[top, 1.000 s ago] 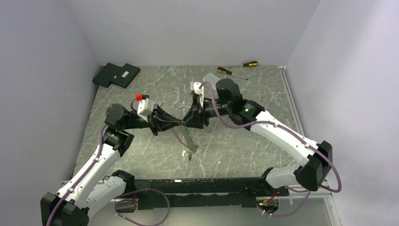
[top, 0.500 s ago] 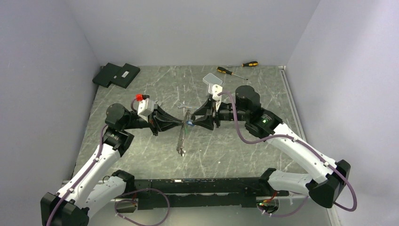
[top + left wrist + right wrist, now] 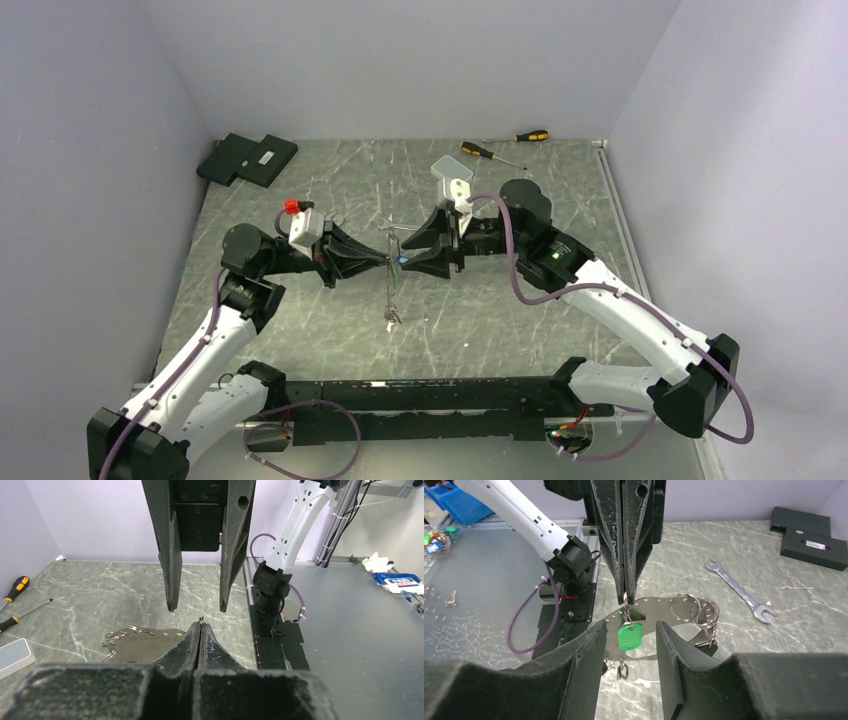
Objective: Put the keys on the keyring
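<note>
My left gripper (image 3: 383, 262) is shut on the keyring (image 3: 390, 290), which hangs from its tips as a pale grey band with small holes. In the right wrist view the band (image 3: 659, 605) passes behind a green-tagged key (image 3: 629, 635) hanging right under the left fingertips (image 3: 625, 592). Several wire rings (image 3: 694, 611) hang on the band, and a small dark key (image 3: 622, 669) dangles lower. My right gripper (image 3: 629, 627) is open, its jaws on either side of the green tag without touching it. The left wrist view shows the shut left gripper (image 3: 201, 624), the band (image 3: 145, 647) and the open right gripper (image 3: 196, 609).
Two screwdrivers (image 3: 492, 153) lie at the back of the table. Black boxes (image 3: 247, 158) sit at the back left. A clear plastic box (image 3: 447, 165) lies behind the right wrist. A silver spanner (image 3: 739, 592) lies on the table behind the keyring.
My right arm has swung its elbow to the right and its gripper has backed off a little from the left one. The hanging keyring has swung from slanting right to straight down.
</note>
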Available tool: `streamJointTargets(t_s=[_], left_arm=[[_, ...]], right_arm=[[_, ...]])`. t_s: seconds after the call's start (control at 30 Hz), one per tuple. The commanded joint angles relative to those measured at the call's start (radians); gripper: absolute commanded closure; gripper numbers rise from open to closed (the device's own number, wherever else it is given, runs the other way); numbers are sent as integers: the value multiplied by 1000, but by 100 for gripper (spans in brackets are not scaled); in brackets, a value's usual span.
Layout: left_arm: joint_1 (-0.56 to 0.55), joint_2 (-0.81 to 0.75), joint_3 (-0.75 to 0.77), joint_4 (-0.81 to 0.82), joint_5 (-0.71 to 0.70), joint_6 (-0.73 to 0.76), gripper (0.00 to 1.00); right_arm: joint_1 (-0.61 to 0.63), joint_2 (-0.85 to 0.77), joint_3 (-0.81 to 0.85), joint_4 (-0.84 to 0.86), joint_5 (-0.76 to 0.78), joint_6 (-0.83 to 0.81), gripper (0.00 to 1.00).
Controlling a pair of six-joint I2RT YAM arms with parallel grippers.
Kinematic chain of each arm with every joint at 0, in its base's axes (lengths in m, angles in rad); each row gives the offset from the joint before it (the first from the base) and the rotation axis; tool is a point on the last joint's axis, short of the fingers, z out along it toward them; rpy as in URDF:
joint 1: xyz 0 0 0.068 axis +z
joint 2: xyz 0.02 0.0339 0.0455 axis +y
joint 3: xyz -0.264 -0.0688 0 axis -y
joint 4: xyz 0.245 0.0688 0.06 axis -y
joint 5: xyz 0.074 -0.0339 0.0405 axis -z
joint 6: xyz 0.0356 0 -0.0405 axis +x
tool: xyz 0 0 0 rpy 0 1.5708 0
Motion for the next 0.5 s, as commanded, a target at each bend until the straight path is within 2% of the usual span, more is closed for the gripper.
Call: streamJointTargets(t_s=[0.0,0.47], left_arm=[[0,-5,-1,103,-26,-42,100],[-2,41,-54,334,-132,-179,100]], right_arm=[[1,17,4,79,-46,28,56],[9,40,-10,149,-68,49,62]])
